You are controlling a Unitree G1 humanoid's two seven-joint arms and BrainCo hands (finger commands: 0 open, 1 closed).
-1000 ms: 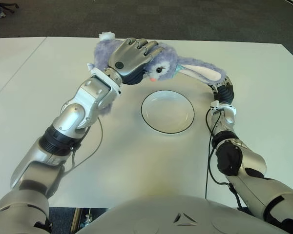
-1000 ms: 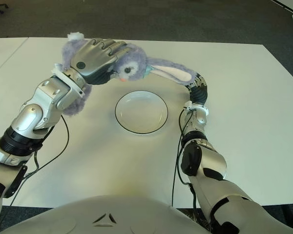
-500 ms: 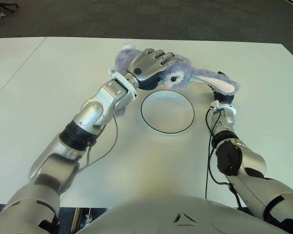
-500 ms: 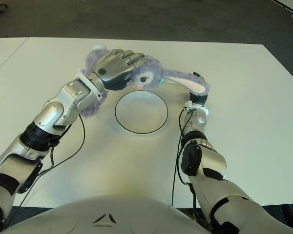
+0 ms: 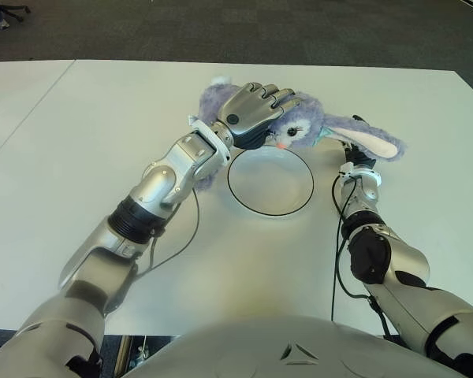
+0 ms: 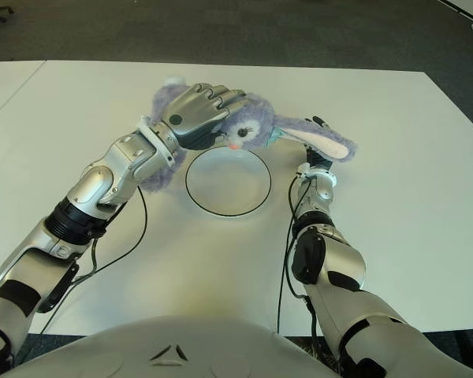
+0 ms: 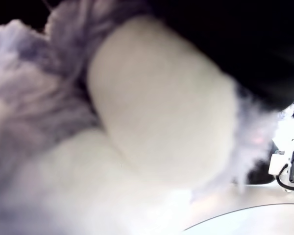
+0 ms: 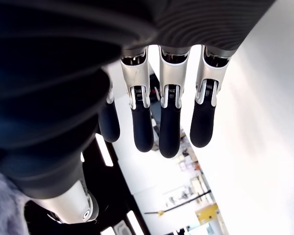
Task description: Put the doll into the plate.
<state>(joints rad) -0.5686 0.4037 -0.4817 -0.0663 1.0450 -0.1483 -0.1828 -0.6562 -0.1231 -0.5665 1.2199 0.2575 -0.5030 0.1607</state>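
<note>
office-like lab — plain white table [image 5: 79, 157], dark grey carpet [image 5: 299, 31]

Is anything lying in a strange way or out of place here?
Yes. The doll, gripped by the left hand at the plate's far rim, drapes one long ear over the right hand, whose fingers are open and hold nothing.
</note>
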